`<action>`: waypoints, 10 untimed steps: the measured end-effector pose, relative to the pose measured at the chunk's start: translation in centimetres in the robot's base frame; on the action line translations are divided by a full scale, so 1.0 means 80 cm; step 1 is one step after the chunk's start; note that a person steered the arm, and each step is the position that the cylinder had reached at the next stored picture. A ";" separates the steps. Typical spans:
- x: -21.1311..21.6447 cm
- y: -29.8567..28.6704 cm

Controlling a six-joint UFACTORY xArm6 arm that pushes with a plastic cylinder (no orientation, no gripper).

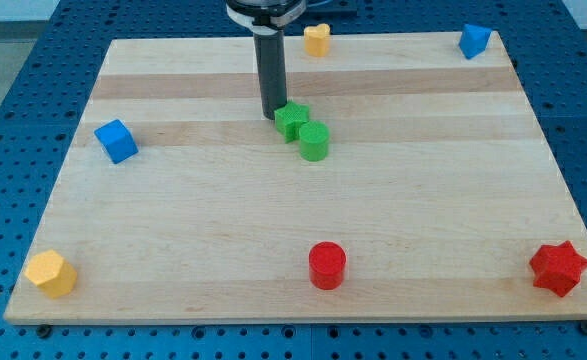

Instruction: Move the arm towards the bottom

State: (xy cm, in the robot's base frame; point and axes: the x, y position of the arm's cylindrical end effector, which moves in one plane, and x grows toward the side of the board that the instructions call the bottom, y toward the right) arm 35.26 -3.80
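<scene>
My tip rests on the wooden board in the upper middle of the view. It touches or nearly touches the left side of a green star-shaped block. A green cylinder sits right against that block, to its lower right. The dark rod rises straight up from the tip to the view's top edge.
A blue cube lies at the left, a yellow hexagonal block at the bottom left, a red cylinder at the bottom middle, a red star at the bottom right, a yellow heart-like block at the top middle, a blue block at the top right.
</scene>
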 end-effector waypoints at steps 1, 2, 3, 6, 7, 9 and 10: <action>0.000 0.002; 0.000 0.002; 0.000 0.003; 0.000 -0.023; 0.001 -0.035; 0.031 -0.066; 0.056 -0.068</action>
